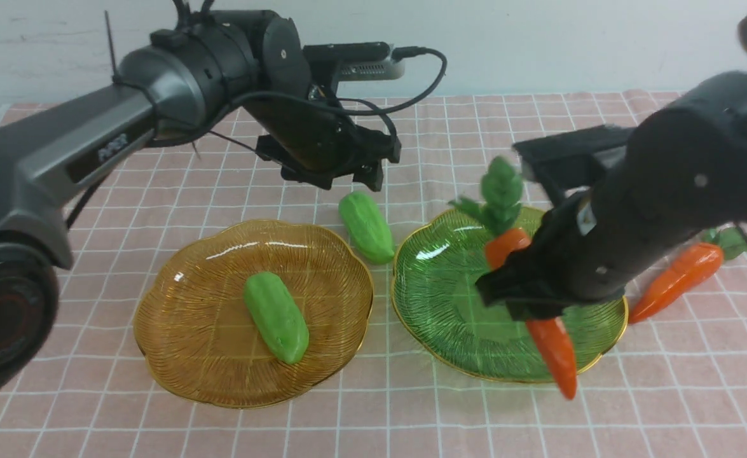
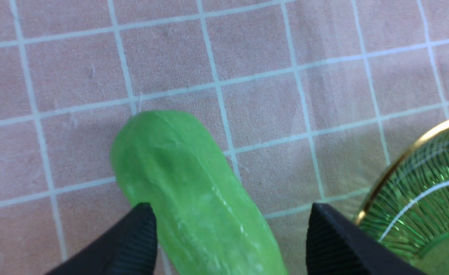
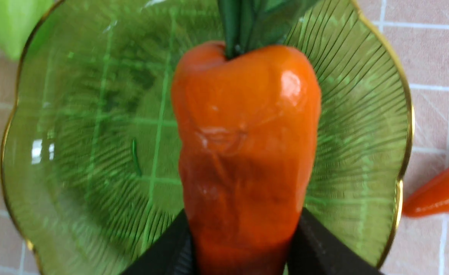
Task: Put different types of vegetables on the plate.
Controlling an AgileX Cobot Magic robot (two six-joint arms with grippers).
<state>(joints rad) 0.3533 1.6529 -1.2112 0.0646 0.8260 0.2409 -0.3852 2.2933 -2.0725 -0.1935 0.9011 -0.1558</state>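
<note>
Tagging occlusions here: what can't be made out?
Front view: the right gripper hides the middle of the held carrot.
Left wrist view: the frame edge cuts off the loose gourd; left gripper contact unclear.
Right wrist view: the edge crops the second carrot.

My grey and black left arm [image 1: 61, 152] extends in from the left, its wrist bent so that the left gripper [image 1: 348, 181] points downward. In its wrist view the black ribbed fingers [image 2: 132, 236] stand wide apart and clamp nothing. My black right arm [image 1: 685, 184], somewhat blurred, slants down from the right toward the centre. The right gripper [image 1: 526, 305] is clamped across the body of a glossy orange toy carrot [image 1: 554, 350], one finger pressed on each side, and holds it tilted with the tip down.
</note>
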